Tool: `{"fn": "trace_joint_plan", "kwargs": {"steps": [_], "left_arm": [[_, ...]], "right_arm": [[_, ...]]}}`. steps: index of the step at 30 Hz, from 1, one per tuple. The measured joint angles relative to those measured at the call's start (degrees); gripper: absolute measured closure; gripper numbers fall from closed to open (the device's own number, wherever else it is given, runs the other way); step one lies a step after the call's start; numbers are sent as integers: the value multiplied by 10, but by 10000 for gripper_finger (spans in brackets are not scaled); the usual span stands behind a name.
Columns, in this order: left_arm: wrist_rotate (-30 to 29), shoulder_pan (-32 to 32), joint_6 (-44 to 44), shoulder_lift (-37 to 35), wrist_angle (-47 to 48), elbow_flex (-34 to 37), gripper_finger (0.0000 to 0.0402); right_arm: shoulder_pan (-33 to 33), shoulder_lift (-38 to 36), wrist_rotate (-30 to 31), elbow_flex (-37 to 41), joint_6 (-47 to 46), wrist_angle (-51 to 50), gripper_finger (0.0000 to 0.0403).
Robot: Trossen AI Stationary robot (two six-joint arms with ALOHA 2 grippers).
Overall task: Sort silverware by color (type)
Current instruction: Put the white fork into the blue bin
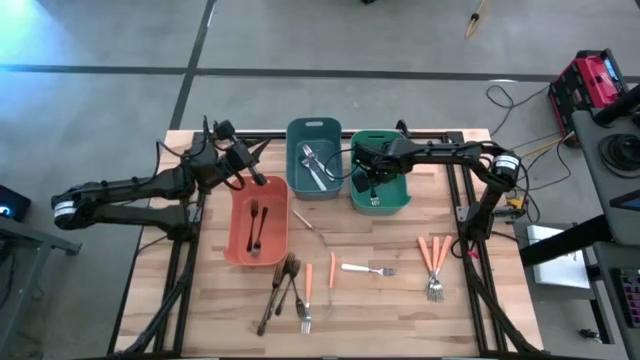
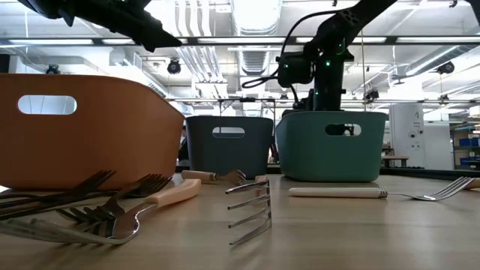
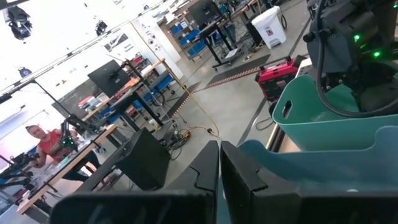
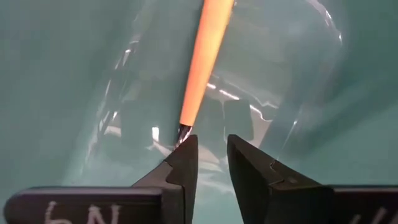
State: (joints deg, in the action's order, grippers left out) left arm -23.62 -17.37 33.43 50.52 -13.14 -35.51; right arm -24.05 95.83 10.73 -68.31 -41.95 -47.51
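Right gripper (image 4: 211, 158) fingers stood narrowly apart inside green bin (image 1: 397, 200), orange-handled utensil (image 4: 202, 68) loose beside one fingertip; left gripper (image 3: 219, 168) shut, empty, above salmon bin (image 1: 236, 245) rim.

3 bins at the back of the surface (image 1: 400, 300), loose silverware in front.

The left bin (image 1: 257, 225) sits nearer the front than the middle bin (image 1: 313, 157) and the right bin (image 1: 380, 170), which stand side by side behind it. 2 utensils (image 1: 256, 225) lie in the left bin, forks (image 1: 313, 165) in the middle bin, 1 fork (image 1: 375, 198) in the right bin. The right gripper (image 1: 368, 178) hangs inside the right bin; the left gripper (image 1: 252, 178) hovers at the left bin's back edge. In front of the left bin lies a cluster of forks (image 1: 285, 290); right of it a lone fork (image 1: 368, 269), and farther right 3 more forks (image 1: 433, 268).
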Motion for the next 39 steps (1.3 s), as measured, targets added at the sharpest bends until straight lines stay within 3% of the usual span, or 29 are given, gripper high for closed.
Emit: {"fn": "trace_joint_plan", "kwargs": {"steps": [19,31,39], "left_arm": [[2,0,-32,0,13,0,401],[3,2,-106,0,17,0,401],[92,21,-192,0,18,0,402]], "right_arm": [[0,-1,0,-29,37,-7,321],[5,-15,15,-72,74,-51,326],[24,-56,29,-100,100,-53,327]]}}
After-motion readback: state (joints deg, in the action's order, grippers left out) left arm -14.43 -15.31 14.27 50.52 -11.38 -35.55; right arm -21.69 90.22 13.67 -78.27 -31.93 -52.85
